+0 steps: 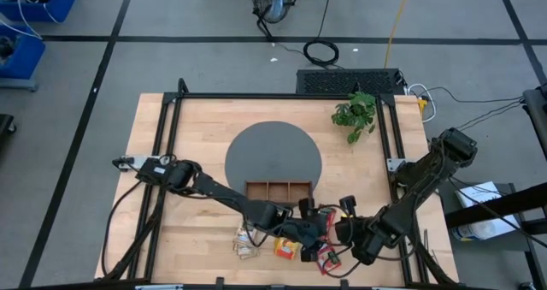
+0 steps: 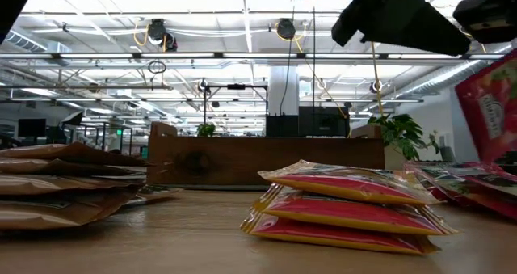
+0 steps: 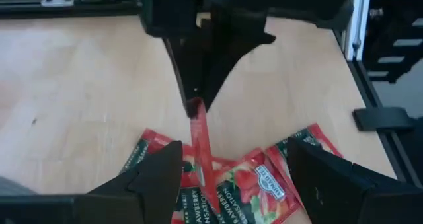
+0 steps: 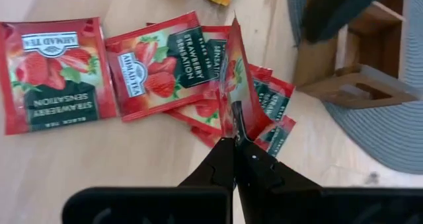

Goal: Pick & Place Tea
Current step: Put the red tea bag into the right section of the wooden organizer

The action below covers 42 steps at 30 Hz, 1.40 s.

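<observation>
The right gripper [image 4: 234, 148] is pinched tight on the edge of one red tea packet [image 4: 232, 78], so the packet hangs thin-side up, just above the other red packets [image 4: 158, 65] lying flat on the wooden table [image 1: 197, 123]. Holding it by the edge probably makes it easy to drop into a slot of the wooden tray [image 1: 279, 190], which sits on the grey round mat [image 1: 273, 153]. The red packets are near the tray, on the side closest to the table's front edge. The left gripper [image 3: 228, 178] is right there too, its two fingers spread wide apart with nothing in them, facing the lifted packet. It looks to be waiting, or ready to take a packet. The left arm lies between the red packets and the tray, so it could get in the way. A stack of yellow packets [image 2: 347, 205] and a pile of brown packets [image 2: 65, 185] also sit near the tray. A small green plant [image 1: 356, 113] stands far from it, at the back.
</observation>
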Each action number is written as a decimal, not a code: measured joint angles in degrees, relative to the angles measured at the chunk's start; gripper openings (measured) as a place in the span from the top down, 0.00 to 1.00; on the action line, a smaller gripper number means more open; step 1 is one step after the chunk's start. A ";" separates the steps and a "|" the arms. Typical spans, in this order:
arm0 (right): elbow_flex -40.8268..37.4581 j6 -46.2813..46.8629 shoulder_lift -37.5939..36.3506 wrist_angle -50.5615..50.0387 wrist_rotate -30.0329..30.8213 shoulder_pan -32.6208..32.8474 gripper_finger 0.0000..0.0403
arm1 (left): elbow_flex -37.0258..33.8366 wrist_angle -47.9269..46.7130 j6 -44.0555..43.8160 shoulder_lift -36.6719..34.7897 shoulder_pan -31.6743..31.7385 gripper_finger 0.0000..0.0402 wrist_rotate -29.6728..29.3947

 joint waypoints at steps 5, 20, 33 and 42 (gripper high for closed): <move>0.00 -2.72 0.00 2.62 -0.07 -1.67 1.00 | 0.04 -0.57 0.36 0.86 0.77 0.33 -0.08; 0.02 -4.58 0.00 4.33 -0.11 -2.57 1.00 | 0.02 -2.93 0.01 1.51 2.33 0.54 -2.54; 0.02 -3.78 0.00 4.36 -0.01 -2.57 1.00 | 0.02 -3.18 3.66 1.51 2.22 0.99 -0.36; -0.01 4.10 -2.74 -1.25 4.37 -2.15 0.71 | 0.02 -2.87 4.77 1.51 1.26 0.99 -2.46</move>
